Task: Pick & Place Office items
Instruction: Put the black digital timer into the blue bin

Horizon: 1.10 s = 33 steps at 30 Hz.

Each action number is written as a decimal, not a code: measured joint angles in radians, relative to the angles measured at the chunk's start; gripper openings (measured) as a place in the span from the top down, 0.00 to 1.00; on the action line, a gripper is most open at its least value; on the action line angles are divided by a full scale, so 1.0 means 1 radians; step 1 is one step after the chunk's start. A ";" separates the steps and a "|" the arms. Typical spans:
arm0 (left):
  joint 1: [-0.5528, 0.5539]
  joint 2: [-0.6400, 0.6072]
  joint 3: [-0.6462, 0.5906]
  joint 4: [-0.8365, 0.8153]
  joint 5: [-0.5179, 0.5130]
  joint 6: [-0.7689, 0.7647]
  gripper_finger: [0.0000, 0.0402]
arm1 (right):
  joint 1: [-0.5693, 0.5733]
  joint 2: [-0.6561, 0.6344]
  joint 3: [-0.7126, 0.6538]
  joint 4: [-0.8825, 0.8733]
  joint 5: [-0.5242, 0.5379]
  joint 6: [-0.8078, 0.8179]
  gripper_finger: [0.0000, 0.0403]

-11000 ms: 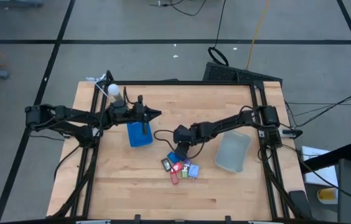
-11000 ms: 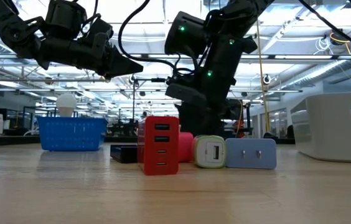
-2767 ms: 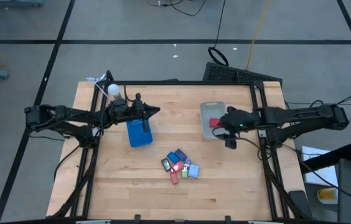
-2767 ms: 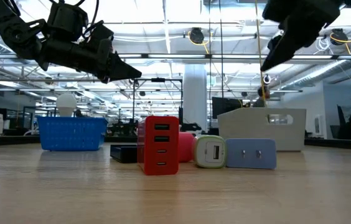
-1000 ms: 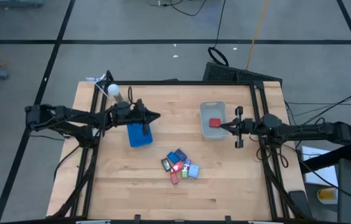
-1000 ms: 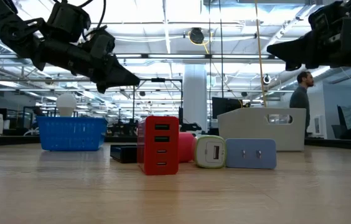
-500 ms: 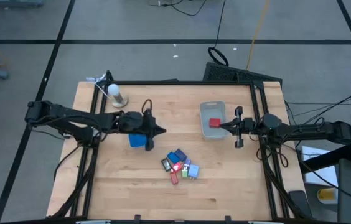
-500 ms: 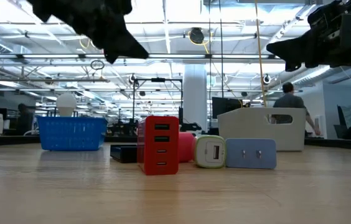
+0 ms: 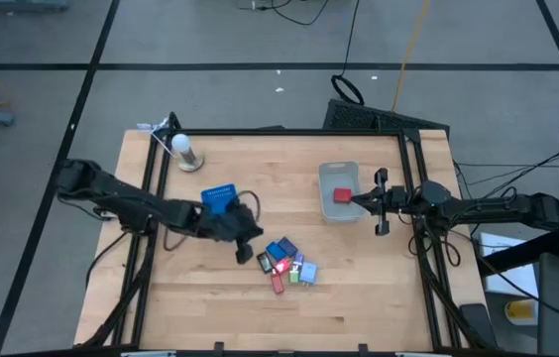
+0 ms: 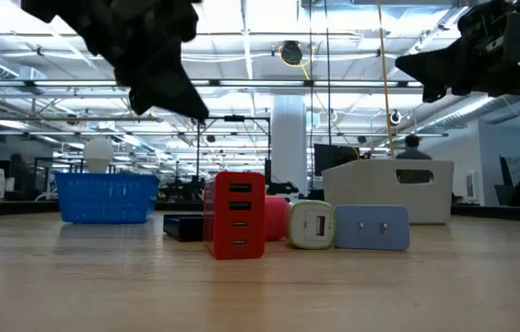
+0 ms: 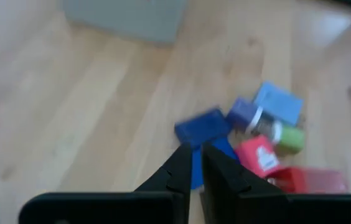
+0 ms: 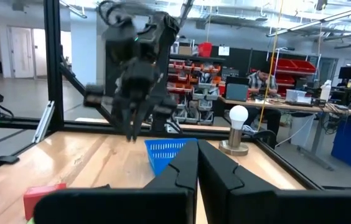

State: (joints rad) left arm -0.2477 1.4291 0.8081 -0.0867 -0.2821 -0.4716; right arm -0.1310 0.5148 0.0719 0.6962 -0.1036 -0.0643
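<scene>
From above, the left gripper (image 9: 244,250) hangs at nine o'clock of the clustered office items (image 9: 286,265), likely lining up a pick; a red piece (image 9: 340,195) already sits in the clear bin (image 9: 327,178). The right gripper (image 9: 363,201) waits clenched beside that bin.

At table height, the items (image 10: 306,224) are blocky, smooth plastic chargers on pale wood; the blue basket (image 10: 106,197) is meshed.

The left wrist view shows narrow dark fingers (image 11: 177,176) nearly together, grasping nothing.

Left wrist view is somewhat blurred: the office items (image 11: 259,140) still show as separate blocks. Down low, the red piece (image 10: 239,214) hides those behind it. The left gripper (image 9: 245,255) stays dark, fingers unreadable from above.
</scene>
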 joint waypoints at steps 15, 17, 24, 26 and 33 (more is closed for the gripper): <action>-0.067 0.357 0.386 -0.388 0.086 -0.154 0.33 | 0.000 0.001 0.000 0.001 -0.003 0.003 1.00; -0.067 0.382 0.411 -0.421 0.117 -0.165 0.23 | 0.001 0.001 0.000 -0.004 -0.003 0.018 1.00; -0.069 0.427 0.434 -0.479 0.155 -0.175 0.02 | 0.001 0.001 0.000 -0.005 -0.003 0.038 1.00; -0.068 0.431 0.434 -0.488 0.171 -0.179 0.03 | 0.001 0.001 0.000 -0.005 -0.003 0.044 1.00; -0.066 0.451 0.434 -0.487 0.169 -0.119 0.06 | 0.001 0.001 0.000 -0.005 -0.003 0.044 1.00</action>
State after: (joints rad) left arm -0.3141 1.8800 1.2419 -0.5739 -0.1134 -0.5904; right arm -0.1300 0.5156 0.0719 0.6914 -0.1063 -0.0200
